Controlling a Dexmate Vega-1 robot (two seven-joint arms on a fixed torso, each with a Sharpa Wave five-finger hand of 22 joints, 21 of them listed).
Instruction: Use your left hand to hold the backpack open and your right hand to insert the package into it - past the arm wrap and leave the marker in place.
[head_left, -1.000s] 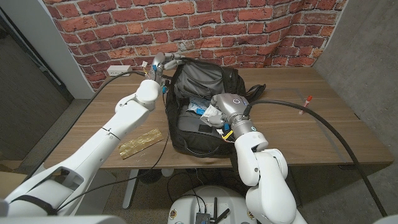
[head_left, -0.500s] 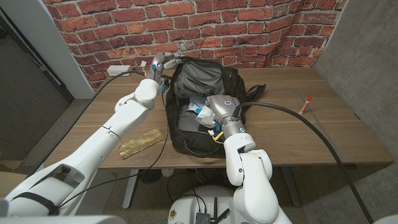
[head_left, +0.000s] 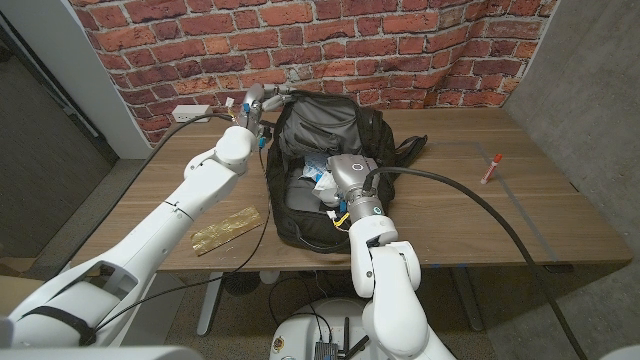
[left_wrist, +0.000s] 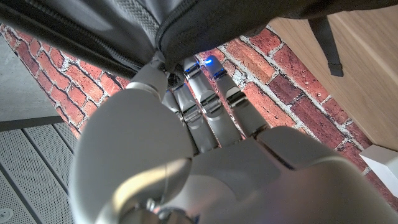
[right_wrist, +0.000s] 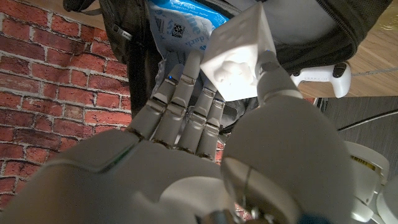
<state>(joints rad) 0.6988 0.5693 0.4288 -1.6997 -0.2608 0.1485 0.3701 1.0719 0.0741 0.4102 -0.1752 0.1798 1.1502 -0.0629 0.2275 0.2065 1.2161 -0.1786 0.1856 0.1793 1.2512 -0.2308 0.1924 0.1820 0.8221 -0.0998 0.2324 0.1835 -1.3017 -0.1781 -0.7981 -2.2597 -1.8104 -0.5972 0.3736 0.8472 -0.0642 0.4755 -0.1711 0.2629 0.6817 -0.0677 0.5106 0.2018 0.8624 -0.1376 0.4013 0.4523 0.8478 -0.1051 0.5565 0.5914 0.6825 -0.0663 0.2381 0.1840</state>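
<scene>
Black fabric backpack (head_left: 325, 170) lies unzipped on the wooden bench (head_left: 470, 215), its mouth facing up and its far edge near the brick wall. The left robot hand (head_left: 256, 100) pinches the backpack's upper rim at the far left corner; the left wrist view shows its fingers (left_wrist: 205, 106) closed on the dark zipper edge. The right robot hand (right_wrist: 205, 124) reaches into the opening and grips a white package (right_wrist: 239, 53), pinned between thumb and fingers, just over a blue-and-white printed pouch (right_wrist: 186, 22) inside the bag. A red marker (head_left: 491, 167) lies on the bench well to the right of the backpack. A flat gold-patterned strip (head_left: 227, 230) rests on the bench left of it.
</scene>
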